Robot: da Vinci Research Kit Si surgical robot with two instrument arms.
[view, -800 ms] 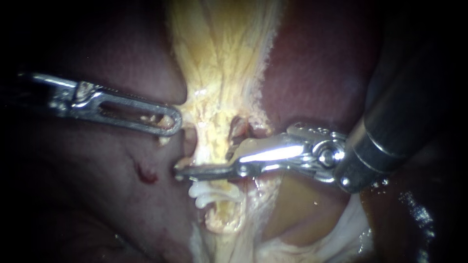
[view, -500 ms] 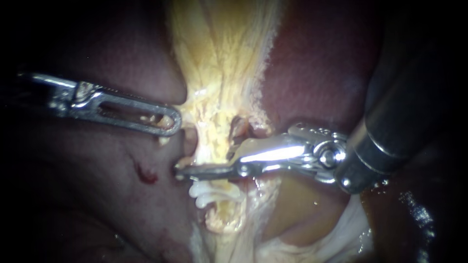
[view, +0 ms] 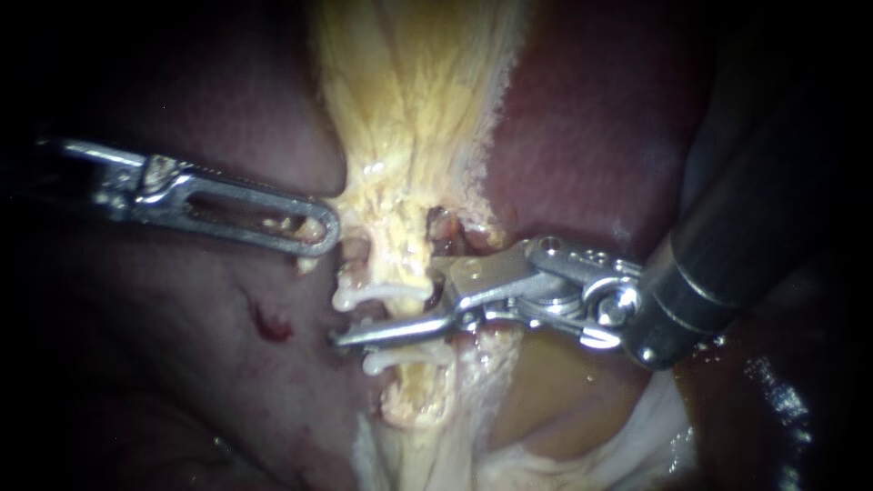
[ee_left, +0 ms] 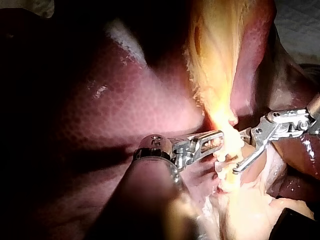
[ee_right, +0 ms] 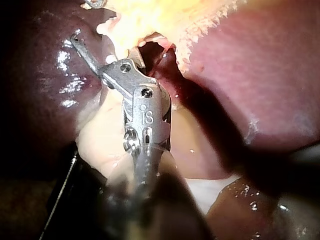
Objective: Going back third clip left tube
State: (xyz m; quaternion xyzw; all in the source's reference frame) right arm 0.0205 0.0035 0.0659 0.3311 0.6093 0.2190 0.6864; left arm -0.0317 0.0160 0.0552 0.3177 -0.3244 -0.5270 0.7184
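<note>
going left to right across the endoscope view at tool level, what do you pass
left tool → yellow tube with white clips → wrist joint → dark shaft of the right tool; its open jaws reach back across the tube, so they have no clear place.

The only writing I can find is on my right instrument [ee_right: 107, 47]. In the right wrist view a small engraved mark stands on the metal body just behind the hinge of the jaws. In the endoscope view the same part carries a row of tiny specks, possibly stamped characters, though they are too small to tell.
</note>
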